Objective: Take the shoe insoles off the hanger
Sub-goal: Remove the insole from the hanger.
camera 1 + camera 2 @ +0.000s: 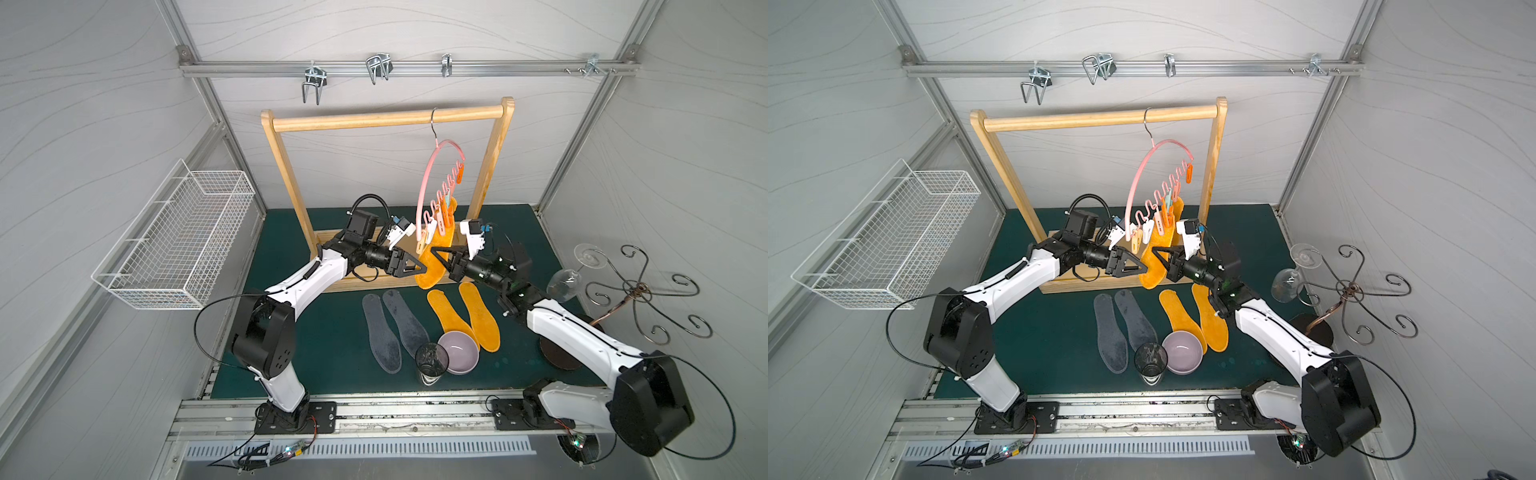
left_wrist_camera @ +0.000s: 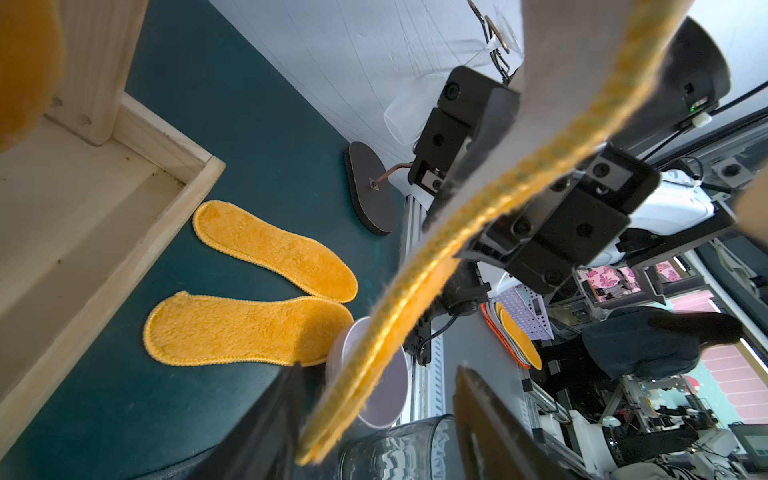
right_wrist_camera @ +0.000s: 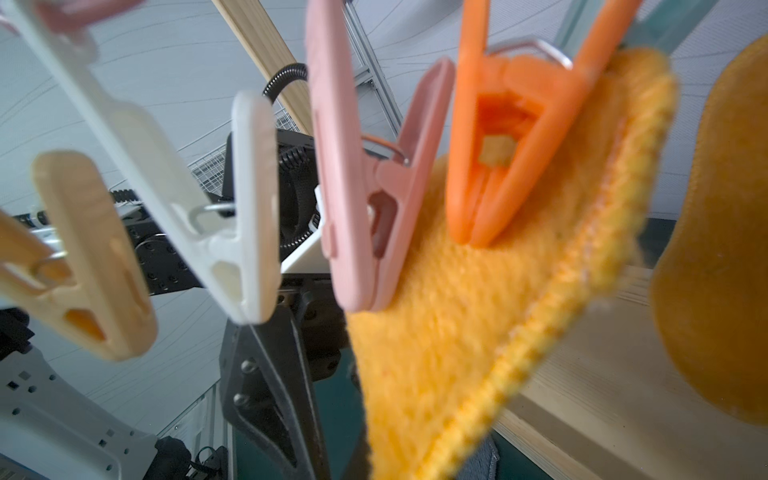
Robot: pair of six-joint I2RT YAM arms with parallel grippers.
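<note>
The pink hanger (image 1: 424,183) hangs by its hook from the wooden rail. Two mustard-orange shoe insoles are clipped to it, a near one (image 1: 432,274) and one behind it (image 1: 451,224). An orange clothespin (image 3: 507,145) and a pink one (image 3: 361,208) grip the near insole (image 3: 457,332). My left gripper (image 1: 423,268) is open, its jaws either side of that insole's lower edge (image 2: 415,303) with a gap on one side. My right gripper (image 1: 434,250) is shut, its tip against the same insole. Two grey insoles (image 1: 380,332) and two orange ones (image 1: 480,316) lie on the green mat.
A purple bowl (image 1: 458,352) and a dark tumbler (image 1: 431,361) stand in front of the flat insoles. The wooden rack (image 1: 386,117) stands at the back. A wire basket (image 1: 178,237) hangs on the left wall. A curled metal stand (image 1: 640,291) holds a wine glass (image 1: 563,284) at the right.
</note>
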